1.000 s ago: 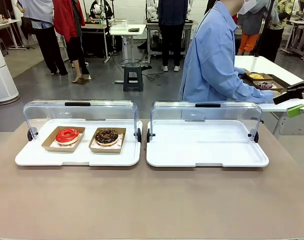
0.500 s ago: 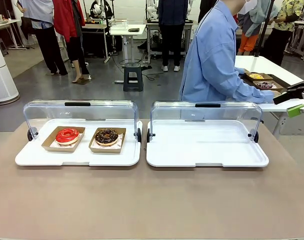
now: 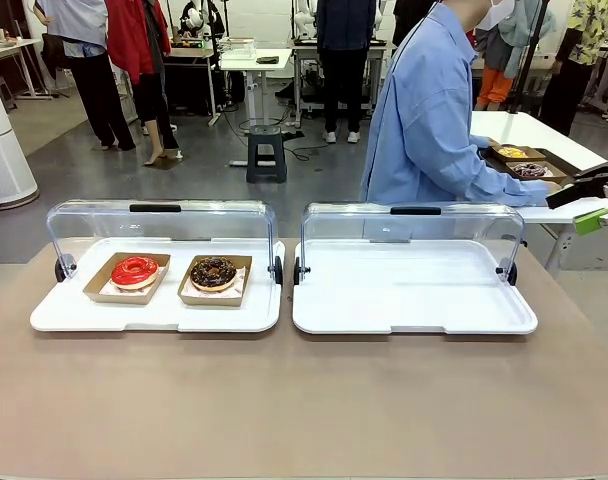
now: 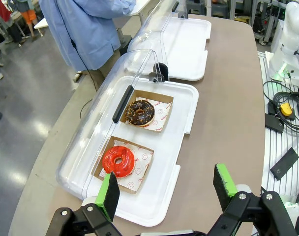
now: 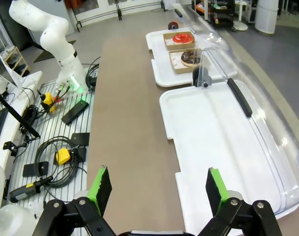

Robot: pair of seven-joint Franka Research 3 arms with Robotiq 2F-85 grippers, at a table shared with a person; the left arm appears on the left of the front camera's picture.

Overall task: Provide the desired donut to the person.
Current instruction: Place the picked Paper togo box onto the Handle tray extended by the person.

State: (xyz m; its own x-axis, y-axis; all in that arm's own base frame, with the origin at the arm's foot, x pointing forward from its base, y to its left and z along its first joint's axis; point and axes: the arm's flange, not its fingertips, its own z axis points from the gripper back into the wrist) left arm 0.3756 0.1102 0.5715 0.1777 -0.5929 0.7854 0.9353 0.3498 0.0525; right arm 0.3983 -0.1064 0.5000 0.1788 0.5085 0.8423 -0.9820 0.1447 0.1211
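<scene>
1. The red-glazed donut (image 3: 135, 270) and the chocolate donut (image 3: 214, 272) sat in cardboard trays on the left white tray (image 3: 154, 315).
2. The person (image 3: 429, 120), in light blue, stood turned away.
3. The left gripper (image 4: 166, 189) and the right gripper (image 5: 156, 187) both gaped, empty.

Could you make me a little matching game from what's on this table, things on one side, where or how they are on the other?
Things:
1. red donut
2. chocolate donut
3. right tray
4. left gripper

States:
A. no donuts in it
B. open, above the table
C. outer box in the left tray
D. box nearer the table's middle

Pairs: 1-C, 2-D, 3-A, 4-B
</scene>
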